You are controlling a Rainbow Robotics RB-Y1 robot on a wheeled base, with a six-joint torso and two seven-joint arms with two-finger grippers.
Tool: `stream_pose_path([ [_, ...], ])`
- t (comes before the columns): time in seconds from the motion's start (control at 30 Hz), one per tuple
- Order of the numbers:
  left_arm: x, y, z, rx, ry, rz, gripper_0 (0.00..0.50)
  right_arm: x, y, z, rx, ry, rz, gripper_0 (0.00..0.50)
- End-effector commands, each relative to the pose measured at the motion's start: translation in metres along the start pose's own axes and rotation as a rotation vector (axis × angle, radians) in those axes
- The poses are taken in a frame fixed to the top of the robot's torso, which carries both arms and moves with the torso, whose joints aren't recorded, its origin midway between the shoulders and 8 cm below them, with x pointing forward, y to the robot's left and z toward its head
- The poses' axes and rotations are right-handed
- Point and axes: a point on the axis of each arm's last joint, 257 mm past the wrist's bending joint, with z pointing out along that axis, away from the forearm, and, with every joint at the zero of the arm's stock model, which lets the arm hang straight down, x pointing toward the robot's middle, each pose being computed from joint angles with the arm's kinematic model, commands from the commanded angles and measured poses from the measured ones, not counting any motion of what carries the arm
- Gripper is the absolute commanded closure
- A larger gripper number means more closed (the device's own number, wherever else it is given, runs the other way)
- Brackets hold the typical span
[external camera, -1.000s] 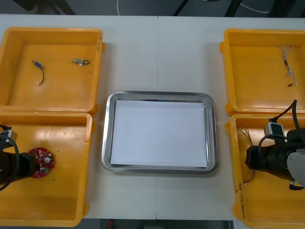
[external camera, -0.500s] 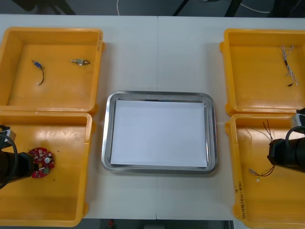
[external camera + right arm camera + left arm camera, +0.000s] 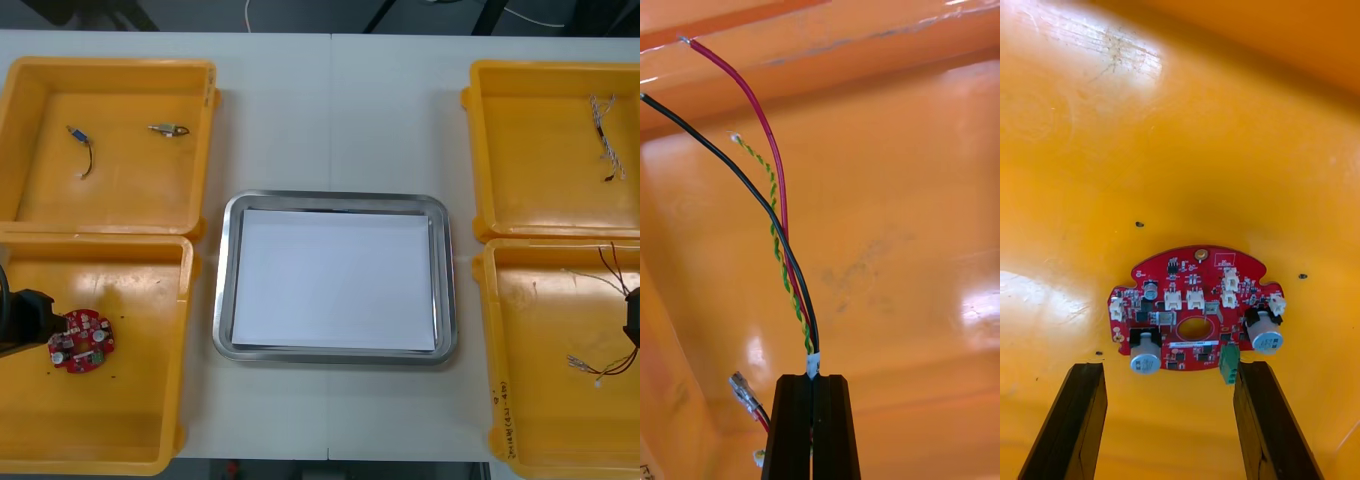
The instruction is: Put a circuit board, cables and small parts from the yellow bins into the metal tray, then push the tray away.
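Note:
A round red circuit board [image 3: 82, 340] lies flat in the near left yellow bin [image 3: 120, 430]. My left gripper [image 3: 30, 320] stands open just left of it; in the left wrist view the board [image 3: 1195, 315] sits a little beyond the two spread fingertips of the left gripper [image 3: 1171, 371]. My right gripper [image 3: 633, 318] is at the right edge of the near right bin [image 3: 530, 420]. In the right wrist view the right gripper [image 3: 812, 379] is shut on a cable bundle [image 3: 779, 225] of black, red and yellow-green wires. The metal tray [image 3: 222, 290], white inside, holds nothing.
The far left bin [image 3: 40, 200] holds a small metal part [image 3: 168, 129] and a short black cable [image 3: 82, 155]. A twisted blue and white cable [image 3: 604, 135] lies in the far right bin [image 3: 520, 200]. Bare table surrounds the tray.
My right arm has drawn back to the right edge, dragging the cable bundle with it. My left gripper has slid left, uncovering more of the board, which stays in place.

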Motion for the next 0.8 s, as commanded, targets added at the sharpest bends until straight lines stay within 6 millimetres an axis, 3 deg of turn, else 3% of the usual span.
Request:
stream_pose_path([
  [0.03,-0.001,-0.004,-0.017,-0.001,-0.011,0.044,0.000,-0.017,-0.012,-0.025,0.035,-0.048,-0.050,0.500],
  [0.47,0.013,-0.021,-0.018,0.024,-0.028,0.003,0.000,-0.042,-0.003,-0.062,0.013,-0.073,-0.191,0.500],
  [0.8,0.034,-0.030,-0.003,0.046,-0.013,-0.007,0.000,-0.048,0.005,-0.081,0.010,-0.057,-0.345,0.500],
])
